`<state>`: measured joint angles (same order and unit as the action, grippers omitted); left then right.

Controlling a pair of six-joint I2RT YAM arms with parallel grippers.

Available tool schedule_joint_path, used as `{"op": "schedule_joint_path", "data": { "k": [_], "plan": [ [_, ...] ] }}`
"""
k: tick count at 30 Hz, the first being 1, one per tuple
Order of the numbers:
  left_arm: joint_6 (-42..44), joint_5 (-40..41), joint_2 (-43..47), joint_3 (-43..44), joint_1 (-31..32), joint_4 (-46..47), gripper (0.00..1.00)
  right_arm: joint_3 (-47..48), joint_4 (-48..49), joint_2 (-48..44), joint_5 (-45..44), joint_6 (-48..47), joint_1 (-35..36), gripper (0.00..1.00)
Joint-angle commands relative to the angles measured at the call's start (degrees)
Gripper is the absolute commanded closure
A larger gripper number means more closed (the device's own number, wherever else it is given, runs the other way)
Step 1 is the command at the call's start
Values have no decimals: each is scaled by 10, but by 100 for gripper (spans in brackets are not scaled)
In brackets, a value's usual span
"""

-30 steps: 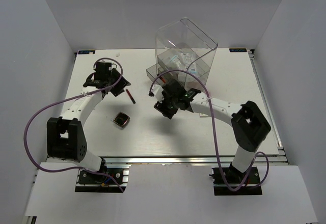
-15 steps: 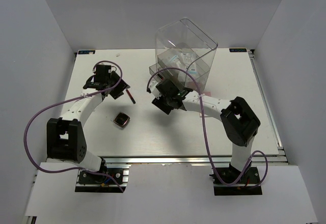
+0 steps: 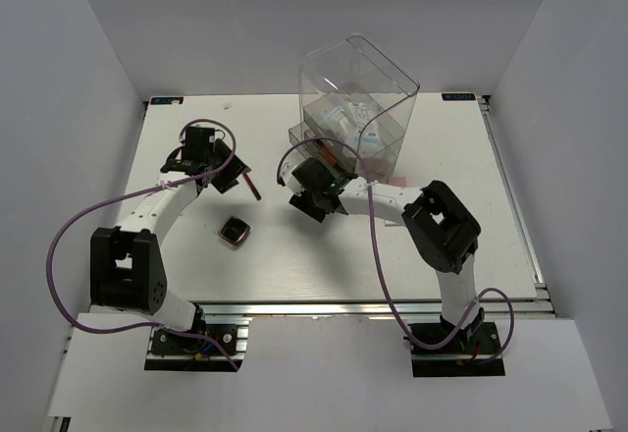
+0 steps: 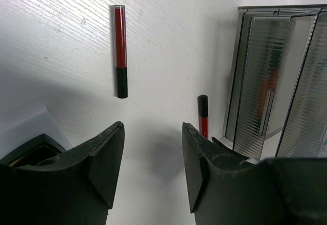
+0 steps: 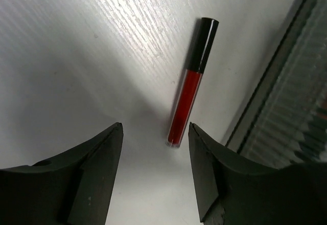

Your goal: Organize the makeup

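Lying just beyond the right pincer (image 5: 155, 133) is a lip gloss tube (image 5: 191, 82).

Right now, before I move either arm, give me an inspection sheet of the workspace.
Surface: white table, no spills seen.
Job's things: black compact and red tube lie loose; second red tube beside clear drawer case; packets inside it.
Clutter: nothing seen.
Grippers: left gripper open, empty; right gripper open, empty.
Cables: purple cables loop off both arms.
Surroundings: white walls on three sides.

Black square compact (image 3: 235, 230) lying flat, red-black lip gloss tube (image 4: 120, 51) nearby, second tube (image 5: 192, 82) apart
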<state>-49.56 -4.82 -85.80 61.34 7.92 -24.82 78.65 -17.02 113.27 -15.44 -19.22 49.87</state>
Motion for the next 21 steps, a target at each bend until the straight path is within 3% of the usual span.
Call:
{"op": "schedule_joint_path", "data": {
  "k": [1,10,21],
  "plan": [
    [0,13,30,-2,-5,1,41,31,26,16,-23,-14,1,40],
    [-2,15,35,-12,-5,2,41,35,39,34,-35,-18,0,42],
    [-2,17,34,-9,-6,-4,41,60,-7,58,11,-14,0,43]
  ]
}}
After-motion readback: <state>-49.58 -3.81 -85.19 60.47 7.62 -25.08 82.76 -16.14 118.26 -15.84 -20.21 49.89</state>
